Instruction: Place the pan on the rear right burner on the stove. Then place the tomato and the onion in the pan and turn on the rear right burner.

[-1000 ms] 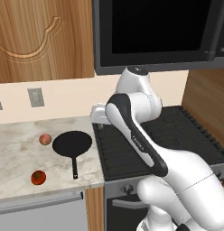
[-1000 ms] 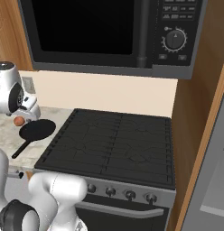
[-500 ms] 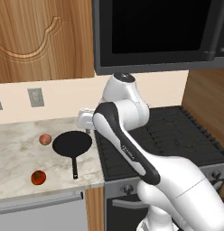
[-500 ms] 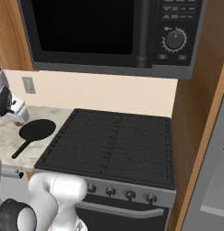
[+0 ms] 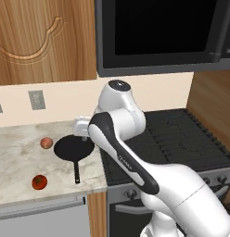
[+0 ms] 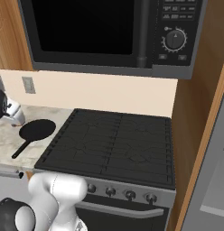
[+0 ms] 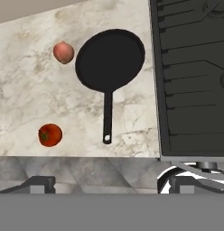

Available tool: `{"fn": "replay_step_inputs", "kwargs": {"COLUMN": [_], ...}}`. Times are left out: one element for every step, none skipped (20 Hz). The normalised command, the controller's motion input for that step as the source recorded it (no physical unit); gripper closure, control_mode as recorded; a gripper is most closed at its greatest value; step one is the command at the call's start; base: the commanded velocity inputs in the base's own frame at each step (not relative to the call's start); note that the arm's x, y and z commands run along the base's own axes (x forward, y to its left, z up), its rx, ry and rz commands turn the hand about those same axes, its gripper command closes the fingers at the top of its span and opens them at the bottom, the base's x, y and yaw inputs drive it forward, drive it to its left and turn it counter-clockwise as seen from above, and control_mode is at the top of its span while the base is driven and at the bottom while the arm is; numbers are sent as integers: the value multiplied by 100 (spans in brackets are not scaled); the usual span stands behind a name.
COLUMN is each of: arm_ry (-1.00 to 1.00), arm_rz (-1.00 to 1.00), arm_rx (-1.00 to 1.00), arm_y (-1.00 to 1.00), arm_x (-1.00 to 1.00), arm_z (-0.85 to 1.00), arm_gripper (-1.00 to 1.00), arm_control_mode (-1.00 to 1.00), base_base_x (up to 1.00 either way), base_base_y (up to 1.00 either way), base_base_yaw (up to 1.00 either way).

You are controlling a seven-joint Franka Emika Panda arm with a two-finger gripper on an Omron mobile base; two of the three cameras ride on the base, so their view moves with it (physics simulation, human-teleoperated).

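- Above the marble counter (image 5: 19,152), left of the stove (image 6: 114,144), my gripper (image 5: 79,127) has swung across from the cooktop side over the last second. It now hangs over the pan (image 7: 110,58).
- Finger state: the two tips stand far apart at the bottom of the hand view, so I read the jaws as wide, with nothing between them.
- The pan lies flat on the counter just beside the stove's left edge, handle pointing toward the counter front — not yet lifted.
- The onion (image 7: 63,52) sits just beside the pan's rim, on the side away from the stove. The tomato (image 7: 50,135) lies nearer the counter front, well apart from the handle.
- The rear right burner (image 6: 147,128) carries nothing.
- Meaning for the task: the reach phase is ending and step one is still open. My judgement — the next move is a descent onto the thin handle, which calls for the fingers to straddle it squarely; a skewed grip could let the pan rotate when lifted.
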Motion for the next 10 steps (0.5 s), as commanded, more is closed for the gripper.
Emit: {"fn": "replay_step_inputs", "kwargs": {"arm_ry": [0, 0, 0, 0, -1, -1, -2, -2, -4, -5], "arm_rz": [0, 0, 0, 0, 0, 0, 0, 0, 0, 0], "arm_rx": [0, 0, 0, 0, 0, 0, 0, 0, 0, 0], "arm_y": [0, 0, 0, 0, 0, 0, 0, 1, 9, 9], "arm_x": [3, 4, 5, 6, 4, 2, 0, 0, 0, 0], "arm_z": [-18, -20, -23, -24, -24, -24, -24, -21, -20, -18], "arm_gripper": [-100, -100, -100, -100, -100, -100, -100, -100, -100, -100], "arm_control_mode": [-100, -100, -100, -100, -100, -100, -100, -100, -100, -100], "base_base_x": [0, 0, 0, 0, 0, 0, 0, 0, 0, 0], "base_base_y": [0, 0, 0, 0, 0, 0, 0, 0, 0, 0], "base_base_yaw": [0, 0, 0, 0, 0, 0, 0, 0, 0, 0]}}
